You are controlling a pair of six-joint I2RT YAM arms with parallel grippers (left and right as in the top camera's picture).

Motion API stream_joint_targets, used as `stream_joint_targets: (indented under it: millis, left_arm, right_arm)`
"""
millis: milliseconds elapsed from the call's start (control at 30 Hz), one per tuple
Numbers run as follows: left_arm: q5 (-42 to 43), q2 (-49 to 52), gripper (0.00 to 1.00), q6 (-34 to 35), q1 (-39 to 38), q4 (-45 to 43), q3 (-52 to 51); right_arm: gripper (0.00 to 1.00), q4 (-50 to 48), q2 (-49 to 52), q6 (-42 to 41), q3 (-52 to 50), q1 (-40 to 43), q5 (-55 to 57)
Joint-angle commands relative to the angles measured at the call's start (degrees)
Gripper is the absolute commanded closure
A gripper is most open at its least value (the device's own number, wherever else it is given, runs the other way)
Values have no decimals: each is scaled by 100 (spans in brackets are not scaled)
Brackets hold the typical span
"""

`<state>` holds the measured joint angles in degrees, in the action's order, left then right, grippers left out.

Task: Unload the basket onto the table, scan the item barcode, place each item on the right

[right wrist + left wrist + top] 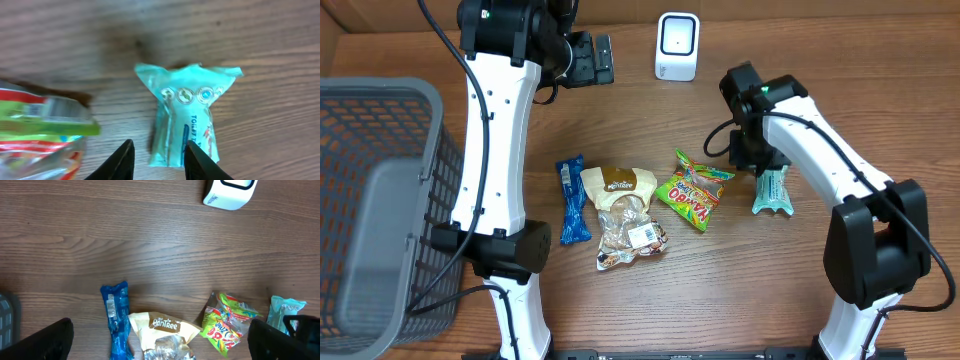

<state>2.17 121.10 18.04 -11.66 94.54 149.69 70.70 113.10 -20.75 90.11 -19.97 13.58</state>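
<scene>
A teal packet (187,107) lies flat on the wooden table, by the right arm in the overhead view (772,192). My right gripper (159,162) hovers over its far end, partly open. The left finger stands clear of the packet and the right finger (202,160) overlaps its edge; nothing is pinched. The white barcode scanner (677,46) stands at the table's far edge, also in the left wrist view (230,192). My left gripper (590,60) is raised near the back, wide open and empty, looking down on the items.
A blue snack packet (571,200), a tan Pantree bag (625,215) and a green candy bag (693,190) lie mid-table. The candy bag (40,130) is just left of the right gripper. A grey mesh basket (380,200) fills the left side.
</scene>
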Motion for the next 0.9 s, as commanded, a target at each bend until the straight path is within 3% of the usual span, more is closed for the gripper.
stream_joint_targets:
  millis: [0,433,867]
  left_arm:
    - [42,39,1,17,-42,-13,13]
    - [42,39,0,17,-42,-13,13]
    - [42,39,0,17,-42,-13,13]
  right_arm:
    - [66,-120,-4,15,-227,28,184]
    - [67,-605,0,192,-715,365,-92]
    - [67,-684,-85,323,-551,350,-339]
